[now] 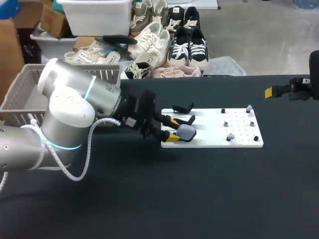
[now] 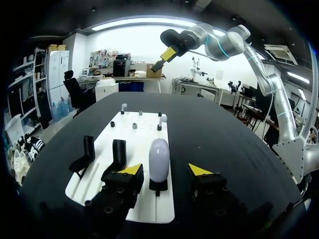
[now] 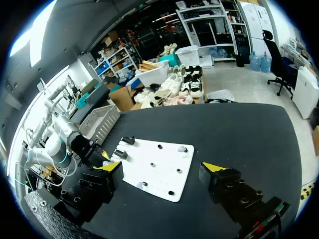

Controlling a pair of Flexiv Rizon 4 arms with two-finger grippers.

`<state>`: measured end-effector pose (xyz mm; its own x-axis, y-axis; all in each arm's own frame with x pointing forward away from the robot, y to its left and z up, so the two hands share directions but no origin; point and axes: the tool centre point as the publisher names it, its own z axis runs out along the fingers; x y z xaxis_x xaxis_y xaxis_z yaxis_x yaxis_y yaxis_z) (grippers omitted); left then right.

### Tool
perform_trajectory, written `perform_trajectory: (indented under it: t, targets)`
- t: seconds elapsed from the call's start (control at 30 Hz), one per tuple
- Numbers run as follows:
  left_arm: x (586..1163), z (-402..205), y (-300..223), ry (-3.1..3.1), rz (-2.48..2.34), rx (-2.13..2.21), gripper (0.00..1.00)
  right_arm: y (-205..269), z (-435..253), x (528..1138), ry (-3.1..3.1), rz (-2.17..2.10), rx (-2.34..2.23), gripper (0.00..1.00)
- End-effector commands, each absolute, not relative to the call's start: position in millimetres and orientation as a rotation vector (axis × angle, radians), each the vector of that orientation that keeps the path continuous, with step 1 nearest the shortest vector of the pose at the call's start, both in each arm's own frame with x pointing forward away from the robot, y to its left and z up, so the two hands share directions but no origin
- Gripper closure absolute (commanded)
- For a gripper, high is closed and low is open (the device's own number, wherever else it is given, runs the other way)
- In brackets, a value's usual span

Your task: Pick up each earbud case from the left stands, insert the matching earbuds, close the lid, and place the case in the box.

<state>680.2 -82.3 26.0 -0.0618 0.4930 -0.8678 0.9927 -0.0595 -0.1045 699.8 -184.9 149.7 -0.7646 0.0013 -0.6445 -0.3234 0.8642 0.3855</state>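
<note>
A grey earbud case (image 1: 186, 132) stands upright on its black stand at the near left corner of the white board (image 1: 214, 142). My left gripper (image 1: 174, 130) straddles it. In the left wrist view the case (image 2: 158, 159) sits between the yellow tips of the gripper (image 2: 164, 170), with a small gap on each side, so the gripper is open. Small grey earbuds (image 1: 231, 136) (image 1: 248, 108) rest on pegs at the board's right end. My right gripper (image 1: 286, 91) hangs open and holds nothing, high over the table's right edge; in its own view the gripper (image 3: 160, 167) looks down on the board (image 3: 159, 172).
Two more black stands (image 1: 183, 108) (image 1: 185, 119) without cases sit behind the held one; in the left wrist view they (image 2: 118, 152) (image 2: 87, 154) lie beside the fingers. A grey slatted basket (image 1: 20, 94) stands at the table's far left.
</note>
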Motion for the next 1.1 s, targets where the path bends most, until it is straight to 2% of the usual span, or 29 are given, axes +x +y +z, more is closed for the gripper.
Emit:
perform_trajectory:
  t: [0.03, 0.33, 1.03, 1.1]
  targets:
    - [684.6, 23.3, -85.9, 1.608, -1.057, 1.604, 0.45, -186.1, 149.5, 700.7, 2.37, 0.646, -0.236, 0.0]
    - [685.4, 21.1, -89.6, 1.603, -1.062, 1.604, 0.48, -186.1, 149.5, 700.7, 2.37, 0.646, -0.236, 0.0]
    - [687.8, 15.8, -98.2, 1.599, -1.066, 1.605, 0.49, -186.1, 149.5, 700.7, 2.37, 0.646, -0.236, 0.0]
    - [687.9, 15.7, -98.3, 1.599, -1.065, 1.603, 0.62, -186.1, 149.5, 700.7, 2.37, 0.646, -0.236, 0.0]
